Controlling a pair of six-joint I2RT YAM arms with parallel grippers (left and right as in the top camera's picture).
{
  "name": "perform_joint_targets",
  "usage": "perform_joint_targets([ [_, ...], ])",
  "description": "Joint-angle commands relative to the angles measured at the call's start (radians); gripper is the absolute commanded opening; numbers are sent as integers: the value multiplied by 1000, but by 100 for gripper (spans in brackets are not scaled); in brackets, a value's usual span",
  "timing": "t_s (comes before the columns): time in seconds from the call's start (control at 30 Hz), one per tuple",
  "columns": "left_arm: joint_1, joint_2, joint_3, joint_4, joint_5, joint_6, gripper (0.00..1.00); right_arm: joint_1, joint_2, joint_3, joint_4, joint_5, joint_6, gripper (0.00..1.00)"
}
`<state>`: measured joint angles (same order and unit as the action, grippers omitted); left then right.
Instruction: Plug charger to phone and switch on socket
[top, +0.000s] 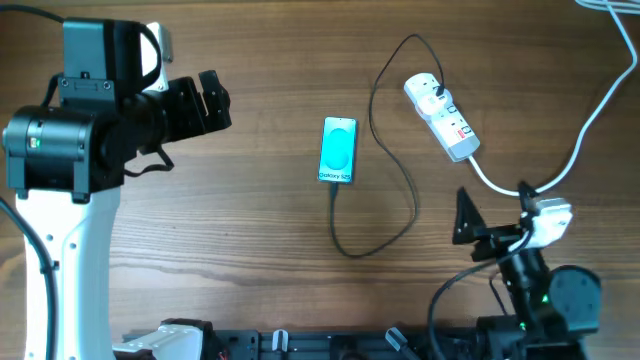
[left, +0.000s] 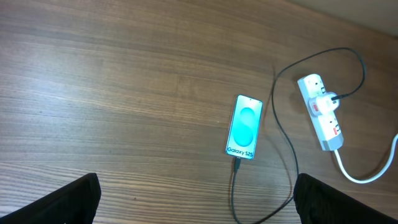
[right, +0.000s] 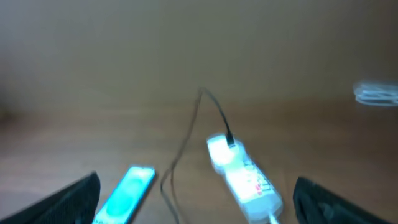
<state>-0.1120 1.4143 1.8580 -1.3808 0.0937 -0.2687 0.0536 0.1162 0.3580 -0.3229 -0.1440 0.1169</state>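
The phone lies flat mid-table, cyan screen up, "Galaxy" text at its near short edge. It also shows in the left wrist view and the right wrist view. The thin black charger cable runs from the phone's near edge, loops right and up to a white plug on the socket. The cable tip sits at the phone's near edge. The white socket strip also shows in both wrist views. My left gripper is open, far left of the phone. My right gripper is open, near the front right.
The socket's thick white cord curves off to the back right edge. A white bundle lies far right in the right wrist view. Arm bases stand along the table's front edge.
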Motion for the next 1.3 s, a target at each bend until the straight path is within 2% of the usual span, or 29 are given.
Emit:
perform_joint_targets([
  [0.0,0,-5,1,3,-10,-8,100,5,-97,-159,158,-113,-190,100],
  [0.23,0,-5,1,3,-10,-8,100,5,-113,-317,332,-31,-181,100],
  [0.3,0,-5,1,3,-10,-8,100,5,-113,-354,366,28,-132,100],
  [0.37,0,-5,1,3,-9,-8,100,5,-113,-353,353,74,-91,100],
  [1.27,0,-5,1,3,-10,-8,100,5,-102,-353,325,77,-114,100],
])
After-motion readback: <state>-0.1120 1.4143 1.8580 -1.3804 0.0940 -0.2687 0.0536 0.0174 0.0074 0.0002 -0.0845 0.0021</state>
